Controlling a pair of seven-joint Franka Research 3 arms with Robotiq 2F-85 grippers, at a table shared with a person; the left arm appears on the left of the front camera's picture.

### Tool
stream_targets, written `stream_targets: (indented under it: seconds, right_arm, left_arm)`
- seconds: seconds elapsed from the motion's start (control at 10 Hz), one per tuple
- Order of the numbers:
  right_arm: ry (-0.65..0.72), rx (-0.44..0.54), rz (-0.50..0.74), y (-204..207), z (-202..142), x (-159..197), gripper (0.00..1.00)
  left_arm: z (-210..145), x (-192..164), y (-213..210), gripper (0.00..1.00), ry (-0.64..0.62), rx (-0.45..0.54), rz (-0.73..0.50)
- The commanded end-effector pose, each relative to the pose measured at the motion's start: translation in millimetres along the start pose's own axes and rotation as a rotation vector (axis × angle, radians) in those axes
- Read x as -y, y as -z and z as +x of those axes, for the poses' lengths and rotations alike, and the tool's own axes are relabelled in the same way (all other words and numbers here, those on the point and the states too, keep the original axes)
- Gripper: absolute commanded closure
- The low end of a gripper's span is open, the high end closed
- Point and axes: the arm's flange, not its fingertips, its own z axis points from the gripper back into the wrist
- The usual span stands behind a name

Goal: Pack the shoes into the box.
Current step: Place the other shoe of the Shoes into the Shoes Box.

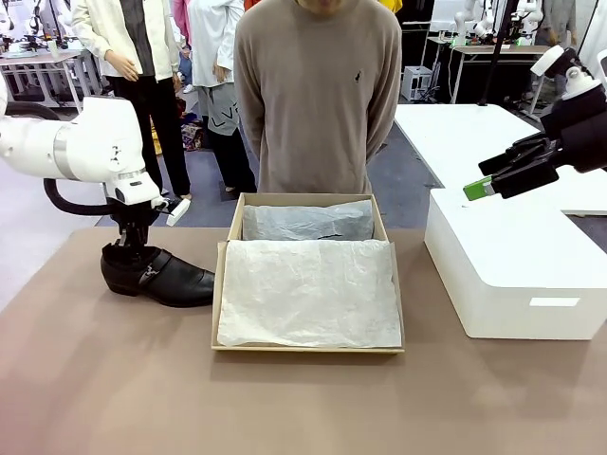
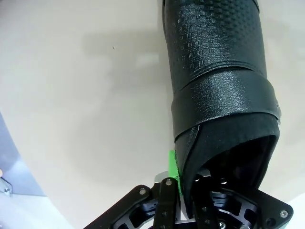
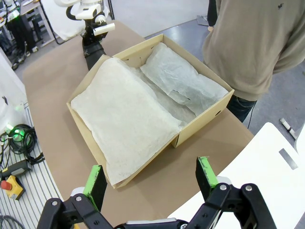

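The left gripper (image 1: 133, 237) pinches the heel collar of the shoe (image 1: 161, 275); in the left wrist view one green pad (image 2: 172, 167) presses the outside of the collar and the other finger is inside the opening. The shoe stands on the table (image 1: 114, 379) left of the box (image 1: 220, 294), toe towards it and just beside its left wall; I cannot tell whether they touch. The box lies open, lined with tissue (image 1: 308, 294). Bare table lies in front of the box and the shoe. The right gripper (image 1: 484, 188) hangs spread over the white block (image 1: 512, 275), well apart from the box. A person (image 1: 318, 95) stands at the far edge
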Motion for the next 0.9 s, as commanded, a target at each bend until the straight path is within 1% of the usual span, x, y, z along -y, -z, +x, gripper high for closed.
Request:
stream_targets:
  seconds: [0.0,0.1,0.2,0.3,0.5,0.6,0.8]
  right_arm:
    - [-0.013,0.015,0.012,2,0,2,0.00]
    - [-0.013,0.015,0.012,2,0,2,0.00]
    - [-0.013,0.015,0.012,2,0,2,0.00]
    - [-0.013,0.015,0.012,2,0,2,0.00]
    - [-0.013,0.015,0.012,2,0,2,0.00]
    - [-0.013,0.015,0.012,2,0,2,0.00]
    - [-0.013,0.015,0.012,2,0,2,0.00]
  left_arm:
    - [-11,-1,-7,1.00,0.017,-0.026,0.023]
    - [-19,-2,-19,1.00,-0.006,-0.030,0.021]
    - [-30,-5,-36,1.00,-0.060,-0.030,0.038]
    - [-39,-7,-54,1.00,-0.092,-0.057,0.046]
    - [-56,-12,-91,1.00,-0.208,-0.076,0.054]
    - [-60,-12,-109,1.00,-0.289,-0.067,0.044]
    - [-65,-13,-142,1.00,-0.488,-0.030,0.034]
